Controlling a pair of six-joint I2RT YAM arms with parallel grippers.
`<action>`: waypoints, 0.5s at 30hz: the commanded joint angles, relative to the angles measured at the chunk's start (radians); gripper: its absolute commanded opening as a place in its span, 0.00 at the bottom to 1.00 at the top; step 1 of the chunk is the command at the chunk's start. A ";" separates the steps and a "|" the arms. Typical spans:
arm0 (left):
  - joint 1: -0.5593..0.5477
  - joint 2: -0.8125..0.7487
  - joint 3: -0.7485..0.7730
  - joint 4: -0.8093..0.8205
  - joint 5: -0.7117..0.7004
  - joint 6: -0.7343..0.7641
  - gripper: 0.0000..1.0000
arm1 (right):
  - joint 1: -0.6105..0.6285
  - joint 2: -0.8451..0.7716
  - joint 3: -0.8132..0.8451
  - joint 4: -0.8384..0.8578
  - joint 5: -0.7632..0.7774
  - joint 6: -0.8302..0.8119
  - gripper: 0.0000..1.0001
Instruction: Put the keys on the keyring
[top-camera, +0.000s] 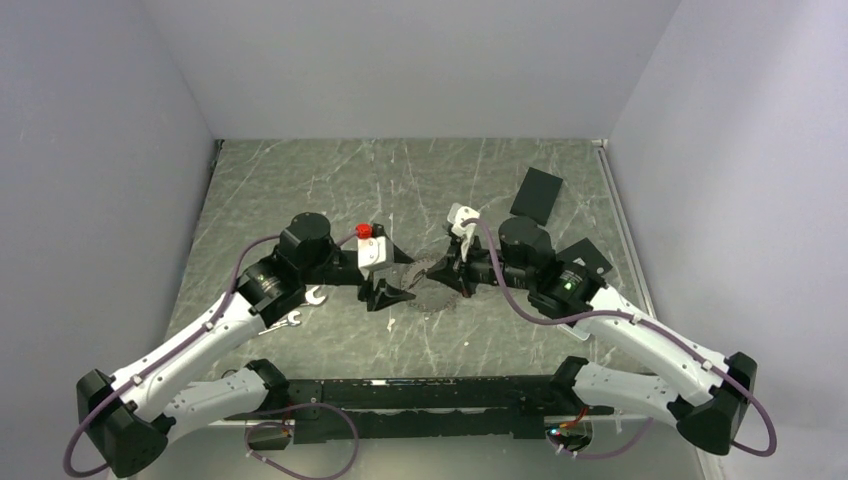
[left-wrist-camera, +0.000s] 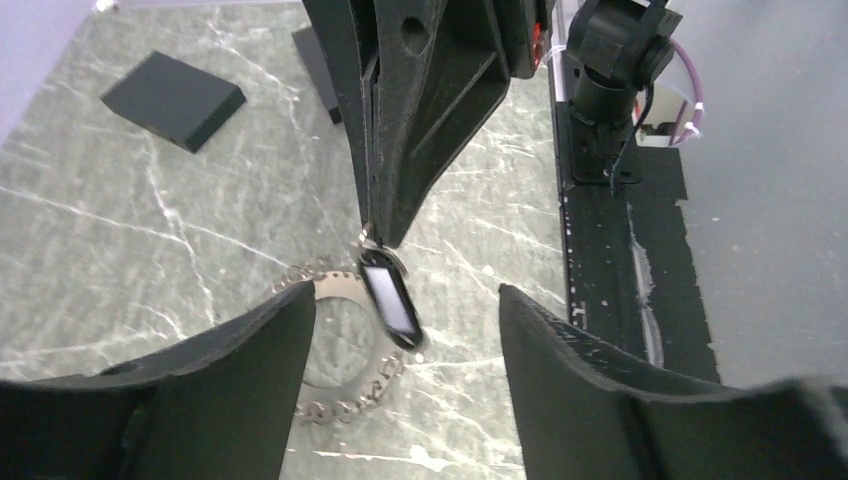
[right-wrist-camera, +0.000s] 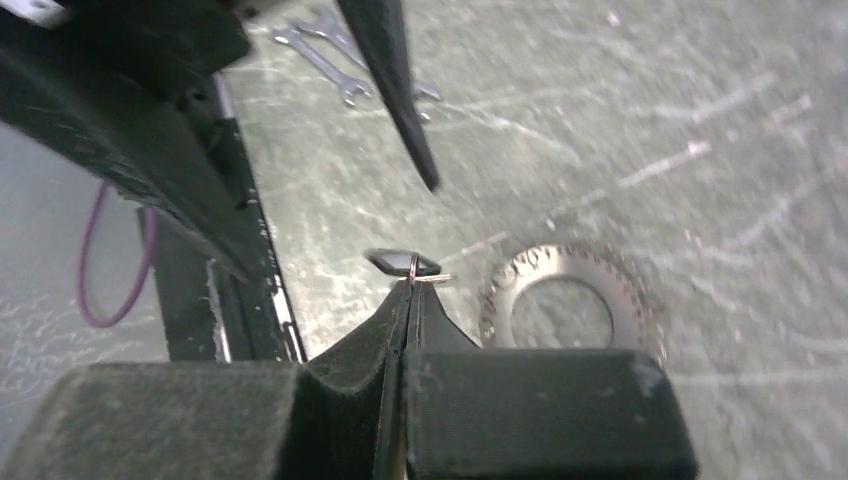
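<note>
A flat silver toothed ring with a big centre hole lies flat on the table between the two grippers; it also shows in the left wrist view and the right wrist view. My right gripper is shut on a small wire ring that carries a black tag, held well above the table beside the toothed ring. My left gripper is open and empty, its fingers spread either side of the tag, facing the right gripper. Two small wrenches lie by the left arm.
Two black flat blocks lie behind the right arm; one shows in the left wrist view. The wrenches also show in the right wrist view. A black base rail runs along the near edge.
</note>
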 joint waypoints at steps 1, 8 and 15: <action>-0.002 0.028 0.052 -0.060 -0.027 0.018 0.82 | -0.001 -0.079 -0.082 0.023 0.250 0.125 0.00; -0.002 0.133 0.000 0.021 -0.253 -0.394 0.83 | -0.014 -0.162 -0.147 -0.045 0.536 0.206 0.00; -0.043 0.212 -0.093 0.059 -0.345 -0.596 0.71 | -0.023 -0.158 -0.146 -0.125 0.648 0.259 0.00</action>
